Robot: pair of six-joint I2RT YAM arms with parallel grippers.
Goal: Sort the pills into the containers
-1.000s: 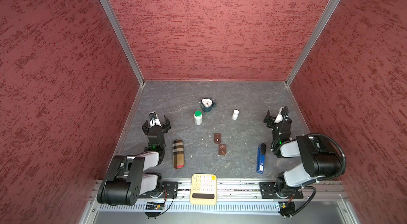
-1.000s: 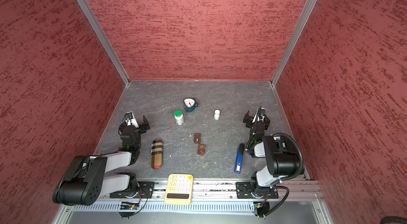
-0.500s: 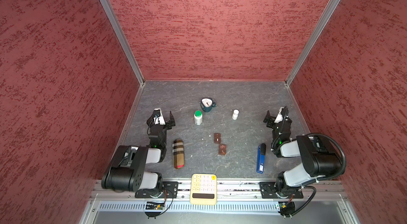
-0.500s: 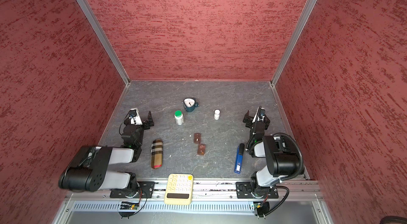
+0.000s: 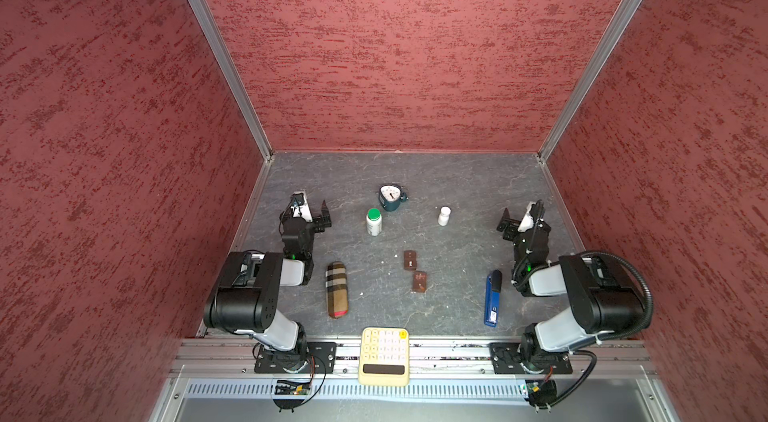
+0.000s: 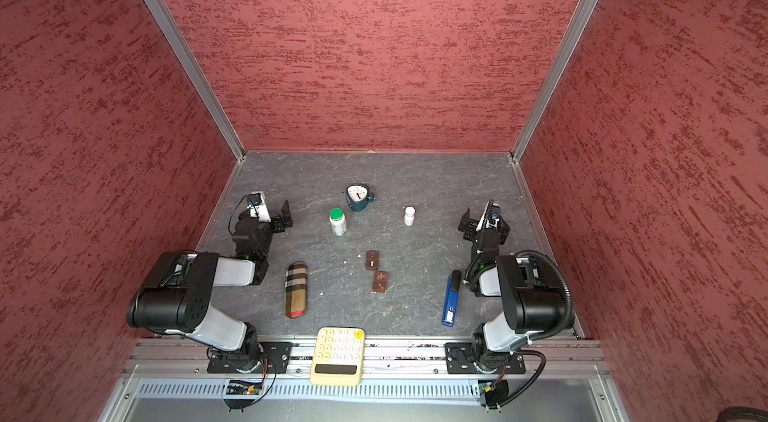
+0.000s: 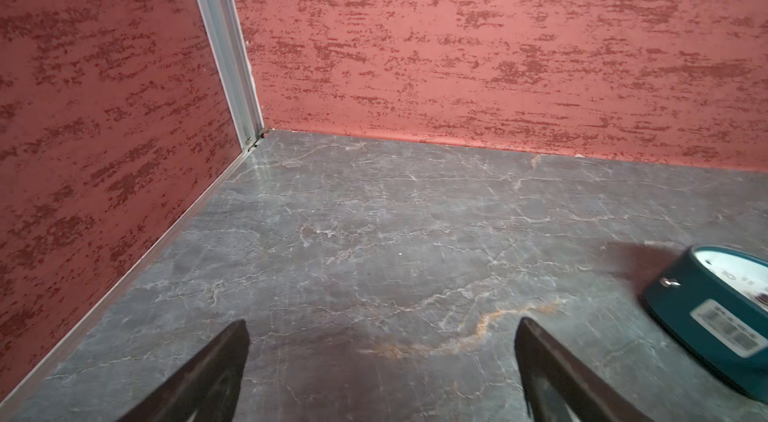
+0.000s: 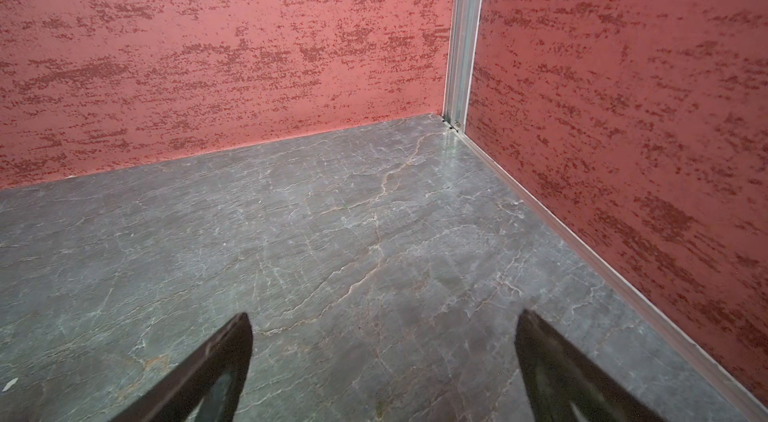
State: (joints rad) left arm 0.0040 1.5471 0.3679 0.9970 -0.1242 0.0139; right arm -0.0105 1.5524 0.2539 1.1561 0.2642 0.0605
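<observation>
left claw (image 7: 382, 324): jaws spread wide over bare table (image 5: 457, 183), on the left side close to the left wall. Its wrist view just catches the clock at the edge.
right claw (image 8: 384, 316): same deal. Jaws wide apart over bare table by the right wall, facing the back corner.
containers (image 5: 409, 260): two short brown pieces lying flat mid-table, well apart from both claws, visible in both top views. One sits further back. The other (image 5: 419, 281) is just in front of it and a touch to the right. Can't tell if their corners touch, or if the lids are up or down.
pills (image 5: 382, 262): tiny white specks loose on the table. One is just left of the back piece, another (image 5: 361, 294) lies between the case and the front piece. Way too small to say more.
green-cap bottle (image 5: 373, 222): upright, behind and left of the containers, just in front of the clock.
white bottle (image 5: 444, 216): upright, behind and right of the containers.
clock (image 5: 390, 198): teal, white face, furthest back of the lot.
case (image 5: 336, 289): plaid, lying lengthwise next to the left arm.
stapler (image 5: 492, 297): blue, lying lengthwise next to the right arm.
calculator (image 5: 384, 355): yellow, on the front rail between the arm bases.
</observation>
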